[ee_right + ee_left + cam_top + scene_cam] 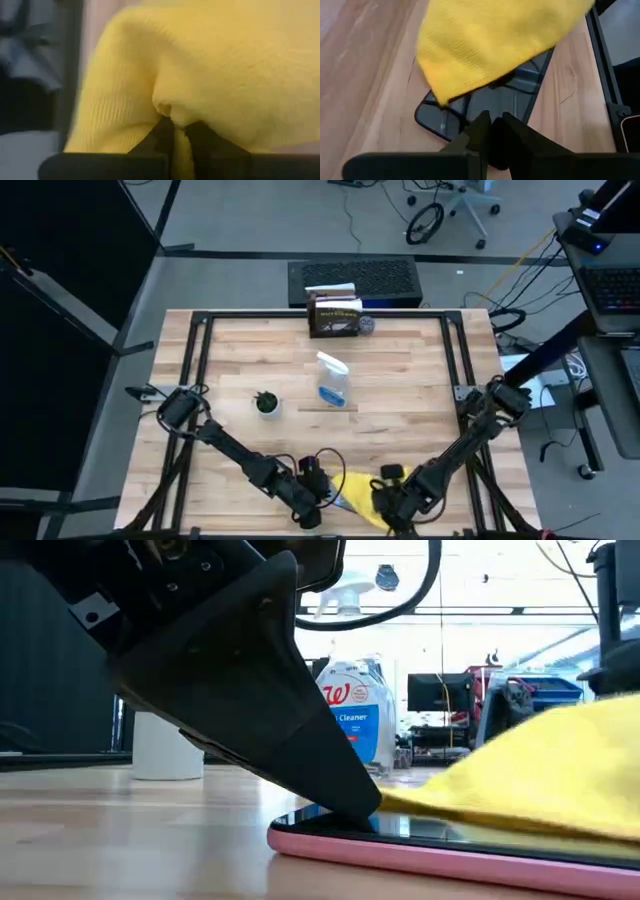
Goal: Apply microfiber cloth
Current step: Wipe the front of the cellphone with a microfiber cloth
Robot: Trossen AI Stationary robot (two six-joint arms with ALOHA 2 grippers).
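A black smartphone (517, 97) in a pink case (420, 858) lies flat on the table near its front edge. The bright yellow microfiber cloth (358, 492) lies over most of the smartphone and leaves its left end bare. My left gripper (492, 125) is shut, with its fingertips down on that bare end. At the cloth's right side, my right gripper (179, 125) is shut on the cloth (215, 65). In the low view the cloth (545, 770) rises from the screen toward the right. My left gripper presses its shut fingertips (352, 805) down on the smartphone's screen near its left end (470, 112). It comes slanting down from the table's left. The smartphone lies flat on the table. My right gripper pinches a bunched fold of the cloth (172, 111) between its two fingers. The cloth bulges up beyond the fingertips, and its left part rests on the smartphone.
A clear spray bottle with blue liquid (333, 380) stands at the table's middle, with a small potted plant (266, 402) to its left. A brown box (335, 315) sits at the far edge. Black frame rails (462, 360) run along the table's sides.
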